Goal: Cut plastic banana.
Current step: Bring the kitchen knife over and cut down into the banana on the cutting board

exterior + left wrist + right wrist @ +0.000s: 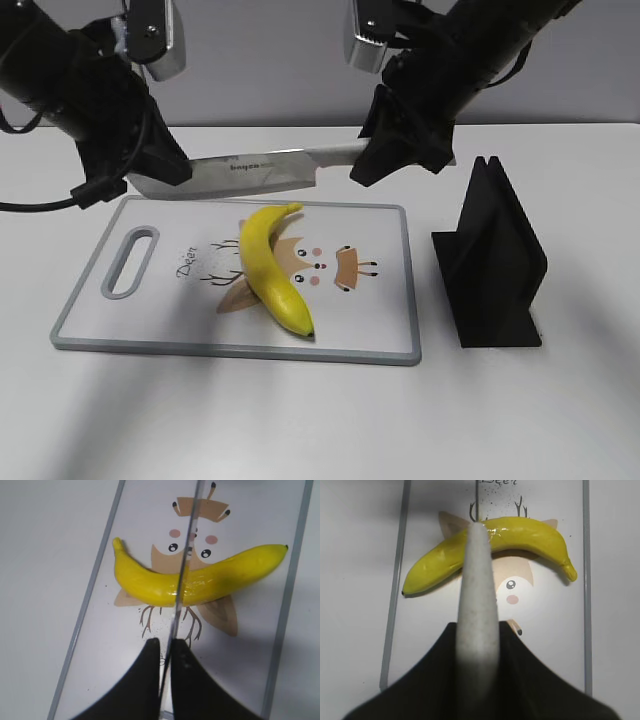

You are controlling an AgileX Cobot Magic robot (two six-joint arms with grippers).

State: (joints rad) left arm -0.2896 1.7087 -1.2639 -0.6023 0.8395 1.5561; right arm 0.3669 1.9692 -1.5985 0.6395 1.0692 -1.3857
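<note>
Above the far edge of the cutting board (400, 300) I hold the knife (260, 170) level between my two arms. My left gripper (150, 160) is pinched on the blade end and my right gripper (395, 150) is pinched on the pale handle (477, 605). The plastic banana (272, 268) lies on the board's deer picture, near the middle, stem toward the far side and dark tip toward the near edge, and it looks whole from the outside camera.

I judge the cut not yet made: the knife is up off the board and the banana shows no split there. What is left is to bring the edge down across the fruit and press through.

My left wrist camera gives what the outside view cannot: the thin blade edge lined up straight over the banana's middle. I cannot tell from it whether the edge touches the skin. My right wrist camera shows the handle running out over the same middle part. Only the outside view shows the black stand (495, 260) on the desk (300, 420) to the right, well apart from the board.
</note>
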